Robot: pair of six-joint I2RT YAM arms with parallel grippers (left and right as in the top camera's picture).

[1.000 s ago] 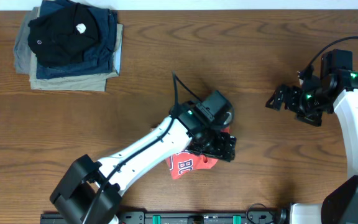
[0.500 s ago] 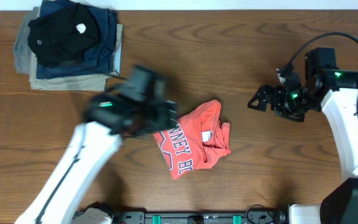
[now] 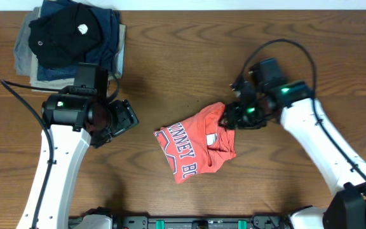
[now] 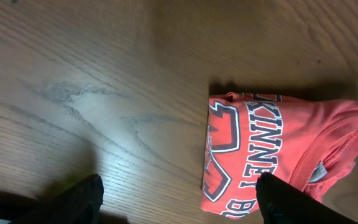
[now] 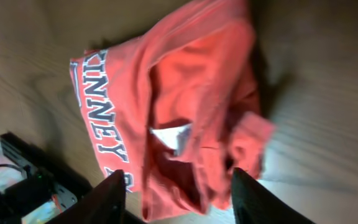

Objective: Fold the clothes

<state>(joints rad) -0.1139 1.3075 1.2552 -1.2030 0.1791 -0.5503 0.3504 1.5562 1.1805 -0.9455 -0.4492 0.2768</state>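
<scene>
Wooden table (image 3: 170, 76), folded stack (image 3: 75, 44) at the far-left corner. Your coral T-shirt (image 3: 196, 143) lies near centre-front as a rumpled, half-folded bundle, with its lettered edge facing your left arm and its loose collar side facing your right. The right gripper (image 3: 232, 119) sits over the bundle's upper-right corner, fingers apart and still in the air above the cloth; no pinch visible. The left gripper (image 3: 124, 119) hangs well apart to the left, fingers wide, empty. Judgement: your right arm is nearer, and the next grasp depends on that corner lying between its fingers.
</scene>
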